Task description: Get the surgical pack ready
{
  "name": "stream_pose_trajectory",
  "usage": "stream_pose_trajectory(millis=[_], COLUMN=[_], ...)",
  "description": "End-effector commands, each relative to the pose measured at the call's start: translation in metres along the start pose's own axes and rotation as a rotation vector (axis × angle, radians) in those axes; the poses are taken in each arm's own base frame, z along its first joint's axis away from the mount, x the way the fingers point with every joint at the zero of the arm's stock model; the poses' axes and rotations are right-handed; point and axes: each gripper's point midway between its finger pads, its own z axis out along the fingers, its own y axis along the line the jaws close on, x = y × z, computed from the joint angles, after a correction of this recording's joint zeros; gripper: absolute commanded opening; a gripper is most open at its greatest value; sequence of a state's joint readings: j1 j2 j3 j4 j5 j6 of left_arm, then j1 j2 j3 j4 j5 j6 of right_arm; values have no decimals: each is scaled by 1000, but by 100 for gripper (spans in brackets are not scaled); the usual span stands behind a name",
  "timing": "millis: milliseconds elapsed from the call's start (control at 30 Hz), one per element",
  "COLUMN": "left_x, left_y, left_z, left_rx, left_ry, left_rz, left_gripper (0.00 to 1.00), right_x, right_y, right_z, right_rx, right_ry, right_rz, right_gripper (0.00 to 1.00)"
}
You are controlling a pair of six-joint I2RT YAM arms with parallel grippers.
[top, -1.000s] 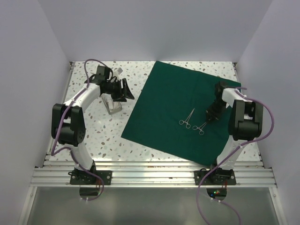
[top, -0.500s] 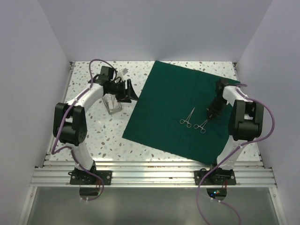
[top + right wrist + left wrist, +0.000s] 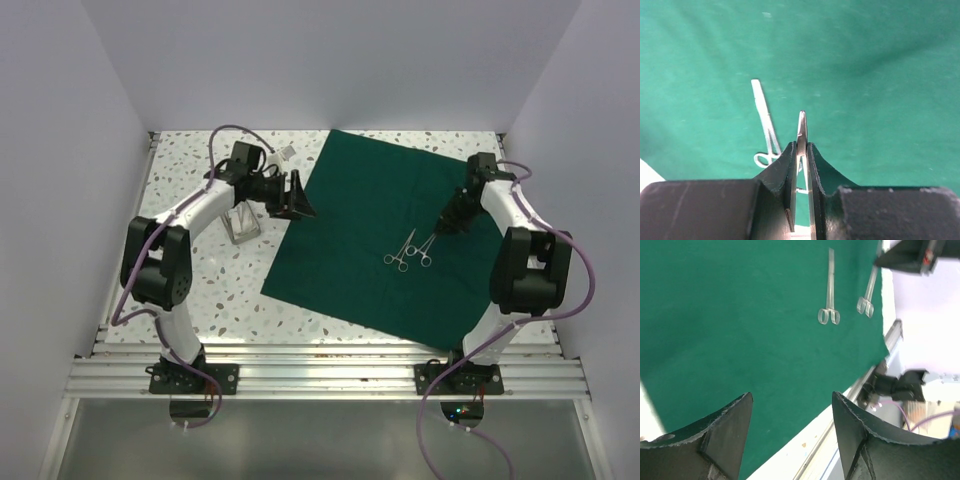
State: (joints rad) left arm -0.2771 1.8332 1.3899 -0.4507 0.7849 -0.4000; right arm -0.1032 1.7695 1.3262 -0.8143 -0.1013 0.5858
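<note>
the surgical pack (image 3: 345,265) lies spread flat, a dark green sheet from the desk's (image 3: 200,300) centre toward 3 o'clock. the right fingers (image 3: 813,156) are clenched on a forceps (image 3: 802,122) lifted above it, with a second forceps (image 3: 765,120) just at its 9 o'clock. the left fingers (image 3: 300,200) hang released over the sheet's 10 o'clock edge.

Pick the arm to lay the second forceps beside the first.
Right. The right gripper is shut on the second forceps, beside the first forceps; the left gripper hangs open, empty, at the drape edge.
</note>
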Motion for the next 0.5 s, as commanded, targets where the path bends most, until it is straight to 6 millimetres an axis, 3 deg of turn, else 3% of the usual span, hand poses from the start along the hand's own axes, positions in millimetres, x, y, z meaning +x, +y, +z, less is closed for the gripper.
stream_pose_trajectory(millis=[0,133,267,300,467], left_x=[-14,-14,-6,-2,4], left_y=[-34,-52,-66,-68,-73], left_z=[7,14,24,25,27], left_rx=[135,199,268,285,313], left_ry=[-12,-8,25,39,53], left_rz=[90,112,111,93,87], left_gripper=[69,71,73,74,74], right_x=[-10,8,50,53,83], right_y=[43,96,173,188,238], right_z=[-26,-37,-61,-66,-81], right_rx=[-183,-342,-491,-534,-653], right_ry=[-44,-12,-22,-37,-14], right_rz=[-66,-207,-410,-412,-494], right_gripper=[0,0,0,0,0])
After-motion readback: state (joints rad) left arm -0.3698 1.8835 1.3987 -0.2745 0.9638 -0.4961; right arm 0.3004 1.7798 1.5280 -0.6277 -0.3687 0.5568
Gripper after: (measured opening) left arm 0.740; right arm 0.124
